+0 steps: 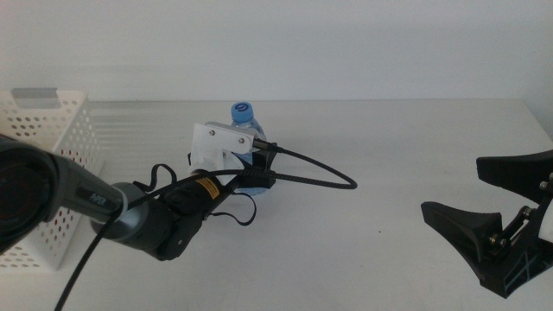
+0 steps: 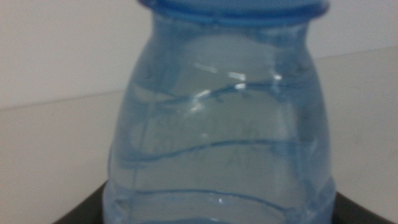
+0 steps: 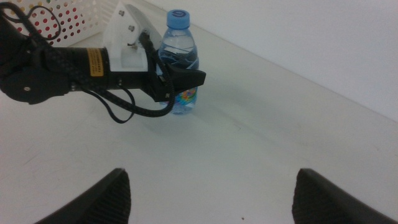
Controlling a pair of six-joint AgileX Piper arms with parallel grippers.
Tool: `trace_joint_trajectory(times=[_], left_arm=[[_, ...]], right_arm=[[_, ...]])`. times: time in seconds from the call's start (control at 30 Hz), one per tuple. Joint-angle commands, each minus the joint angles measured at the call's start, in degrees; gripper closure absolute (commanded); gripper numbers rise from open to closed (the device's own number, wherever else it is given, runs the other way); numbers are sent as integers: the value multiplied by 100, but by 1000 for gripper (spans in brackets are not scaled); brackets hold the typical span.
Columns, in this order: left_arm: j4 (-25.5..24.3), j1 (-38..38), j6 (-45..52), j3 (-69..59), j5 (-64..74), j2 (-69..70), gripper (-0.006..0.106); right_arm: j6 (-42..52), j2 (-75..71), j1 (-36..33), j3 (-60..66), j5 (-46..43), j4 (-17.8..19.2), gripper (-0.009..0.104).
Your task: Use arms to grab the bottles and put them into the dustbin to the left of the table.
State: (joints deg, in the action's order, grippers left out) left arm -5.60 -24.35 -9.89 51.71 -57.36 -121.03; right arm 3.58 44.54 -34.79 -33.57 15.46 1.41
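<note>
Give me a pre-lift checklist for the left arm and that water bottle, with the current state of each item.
1. Left claw at the water bottle: ok, one jaw lies across its front.
2. Claw firmly shut on the bottle: ok; the bottle fills the left wrist view.
3. Bottle upright on the table: ok.
4. Blue cap on: ok.
5. Dustbin at the table's left, open-topped: ok.
6. Right claw clear of the work: ok, open at the right edge.

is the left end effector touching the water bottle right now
Yes. In the right wrist view the left end effector sits around the bottle.
</note>
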Motion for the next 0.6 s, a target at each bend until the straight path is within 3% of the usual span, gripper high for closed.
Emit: trace_joint_trajectory(times=[0.0, 0.57], left_arm=[[80, -8, -133, -37, -375, 516, 105], [-213, -8, 91, -245, 3970, 3755, 105]], right_arm=[[89, -44, 8, -142, -357, 36, 27], [89, -44, 8, -142, -357, 36, 27]])
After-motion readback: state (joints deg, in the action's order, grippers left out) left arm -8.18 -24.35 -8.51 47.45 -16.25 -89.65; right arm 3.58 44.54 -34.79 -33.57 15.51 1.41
